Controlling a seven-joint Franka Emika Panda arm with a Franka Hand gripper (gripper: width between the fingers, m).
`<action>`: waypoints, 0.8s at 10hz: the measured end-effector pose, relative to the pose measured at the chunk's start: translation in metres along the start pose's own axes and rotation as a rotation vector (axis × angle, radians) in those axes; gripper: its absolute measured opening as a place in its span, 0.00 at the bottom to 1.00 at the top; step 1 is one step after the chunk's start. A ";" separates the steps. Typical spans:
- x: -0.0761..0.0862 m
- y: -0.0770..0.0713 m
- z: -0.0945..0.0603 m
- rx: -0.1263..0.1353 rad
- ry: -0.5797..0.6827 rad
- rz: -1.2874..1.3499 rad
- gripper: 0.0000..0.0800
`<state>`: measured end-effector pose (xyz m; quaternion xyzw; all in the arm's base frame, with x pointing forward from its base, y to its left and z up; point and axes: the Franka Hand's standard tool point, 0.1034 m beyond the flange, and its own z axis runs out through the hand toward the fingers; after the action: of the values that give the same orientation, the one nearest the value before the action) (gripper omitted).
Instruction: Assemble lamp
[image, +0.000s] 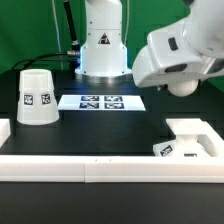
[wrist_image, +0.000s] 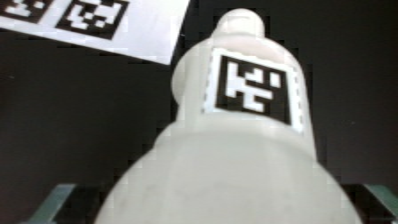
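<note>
Your gripper (wrist_image: 214, 208) is pinching the bulb (wrist_image: 231, 120) at its wide end. Its long axis is running away from the wrist camera, and its rounded tip is pointing at the table (wrist_image: 54, 110). In the exterior view, the shade (image: 35, 97) is standing at nine o'clock of the marker board (image: 100, 101). The base block (image: 172, 150) is sitting at four o'clock, against the rail (image: 60, 165).

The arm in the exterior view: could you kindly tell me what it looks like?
The arm is glossy white with rounded, bulbous shells. Its base column bears a black triangular mark, and black cables run behind it. In the wrist view the tool has dark grey fingers.
</note>
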<state>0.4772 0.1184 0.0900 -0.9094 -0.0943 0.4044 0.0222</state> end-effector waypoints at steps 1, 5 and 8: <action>-0.002 0.002 -0.007 0.001 0.023 0.008 0.72; 0.010 0.003 -0.011 -0.008 0.167 0.004 0.72; 0.019 0.011 -0.021 -0.046 0.404 -0.069 0.72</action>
<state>0.5068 0.1115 0.0888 -0.9685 -0.1284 0.2107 0.0337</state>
